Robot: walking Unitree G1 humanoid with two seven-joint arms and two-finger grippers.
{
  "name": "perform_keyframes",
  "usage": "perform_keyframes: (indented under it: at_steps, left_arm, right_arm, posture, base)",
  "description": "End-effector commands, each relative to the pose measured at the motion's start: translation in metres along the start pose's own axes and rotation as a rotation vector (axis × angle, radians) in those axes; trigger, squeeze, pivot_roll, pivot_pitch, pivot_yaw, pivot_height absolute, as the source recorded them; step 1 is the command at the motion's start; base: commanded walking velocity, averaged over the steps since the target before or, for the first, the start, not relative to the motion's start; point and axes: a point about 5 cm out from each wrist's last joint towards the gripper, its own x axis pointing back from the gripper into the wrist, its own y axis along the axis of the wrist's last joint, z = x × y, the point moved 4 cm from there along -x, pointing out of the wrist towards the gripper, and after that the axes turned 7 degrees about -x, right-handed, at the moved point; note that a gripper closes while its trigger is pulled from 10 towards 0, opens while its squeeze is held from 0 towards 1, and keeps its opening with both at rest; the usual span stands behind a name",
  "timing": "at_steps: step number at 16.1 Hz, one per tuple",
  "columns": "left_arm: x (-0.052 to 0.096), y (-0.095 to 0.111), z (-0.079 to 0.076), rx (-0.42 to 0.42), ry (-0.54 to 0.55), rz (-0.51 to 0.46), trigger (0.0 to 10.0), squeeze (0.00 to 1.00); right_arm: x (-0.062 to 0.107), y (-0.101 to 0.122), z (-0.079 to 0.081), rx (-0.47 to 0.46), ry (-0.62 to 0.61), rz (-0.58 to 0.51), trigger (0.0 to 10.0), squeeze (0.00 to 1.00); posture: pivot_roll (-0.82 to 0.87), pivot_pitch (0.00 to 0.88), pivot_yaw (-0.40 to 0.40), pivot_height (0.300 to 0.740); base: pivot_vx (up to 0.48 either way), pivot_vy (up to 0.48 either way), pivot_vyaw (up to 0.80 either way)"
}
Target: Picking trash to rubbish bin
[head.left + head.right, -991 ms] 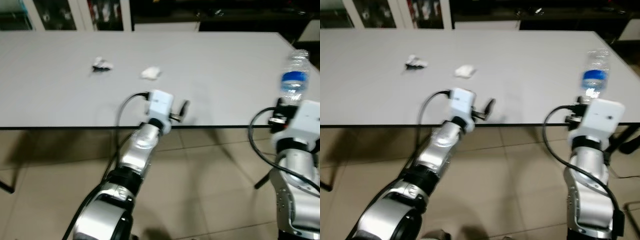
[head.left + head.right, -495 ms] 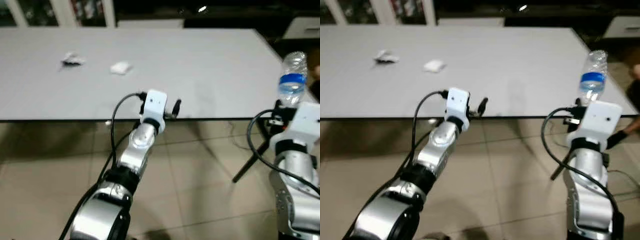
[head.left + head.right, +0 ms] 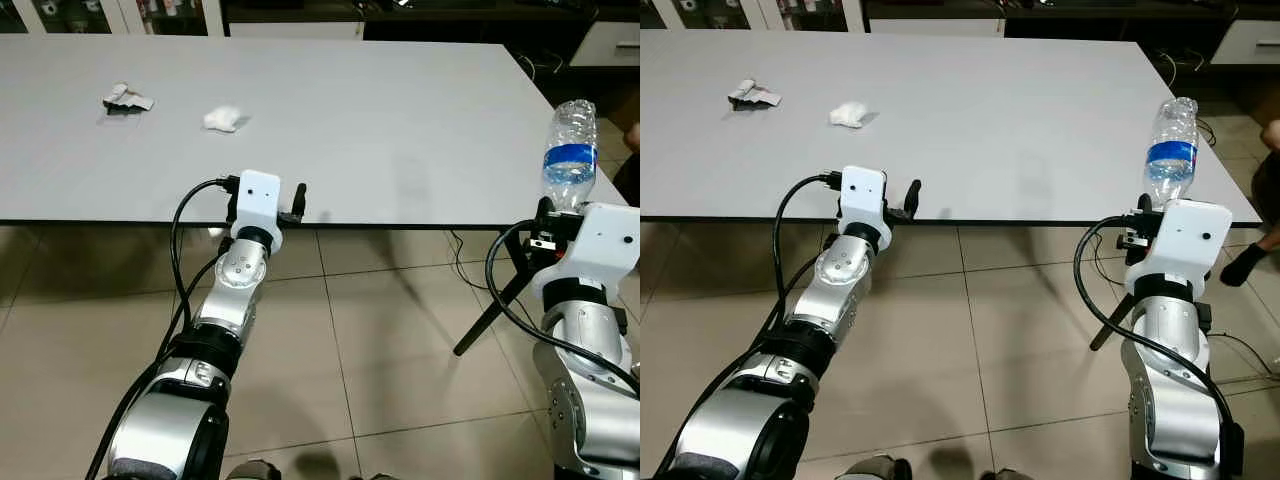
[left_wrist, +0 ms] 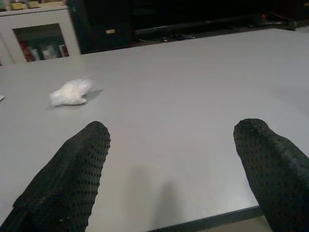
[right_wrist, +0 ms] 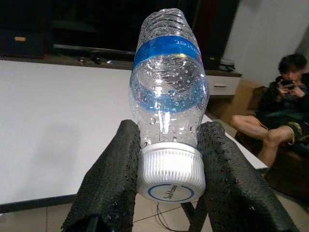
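Robot backs off from the table and the view sharpens

The table [image 3: 400, 120] now sits higher in the frame, its near edge up from mid-frame, with more floor tiles [image 3: 390, 340] below. The crumpled tissue [image 3: 222, 119] and the wrapper [image 3: 125, 97] have slid toward the upper left. The left gripper [image 3: 297, 200] has drifted left, fingers parted at the table edge. The right gripper [image 3: 1137, 215] now carries the water bottle [image 3: 1167, 150] near the table's right corner, and a person's foot [image 3: 1245, 265] has appeared at the right edge.
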Motion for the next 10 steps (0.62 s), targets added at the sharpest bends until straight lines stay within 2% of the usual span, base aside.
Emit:
perform_keyframes:
  at_steps: [1, 6, 8, 10]
  left_arm:
    - [0.002, -0.002, 0.002, 0.001, 0.018, 0.001, 10.0, 0.00]
    - [0.000, 0.004, -0.009, 0.025, -0.021, -0.016, 10.0, 0.00]
    - [-0.001, 0.008, -0.011, 0.036, -0.045, -0.032, 10.0, 0.00]
    - [-0.003, 0.014, -0.015, 0.077, -0.068, -0.039, 10.0, 0.00]
  right_arm:
    - [0.001, 0.004, 0.004, 0.004, 0.024, -0.009, 10.0, 0.00]
    - [0.001, 0.004, 0.005, -0.003, 0.027, -0.012, 10.0, 0.00]
    - [0.000, 0.005, 0.005, -0.011, 0.020, -0.013, 10.0, 0.00]
    - [-0.001, 0.006, 0.005, -0.011, 0.021, -0.017, 10.0, 0.00]
  posture:
    - [0.05, 0.117, -0.042, 0.740]
    - [0.05, 0.112, -0.040, 0.740]
    - [0.05, 0.111, -0.039, 0.740]
    - [0.05, 0.106, -0.041, 0.740]
  base:
    - [0.000, 0.000, 0.80]
    - [0.000, 0.000, 0.76]
    - [0.000, 0.000, 0.00]
    - [0.317, 0.000, 0.00]
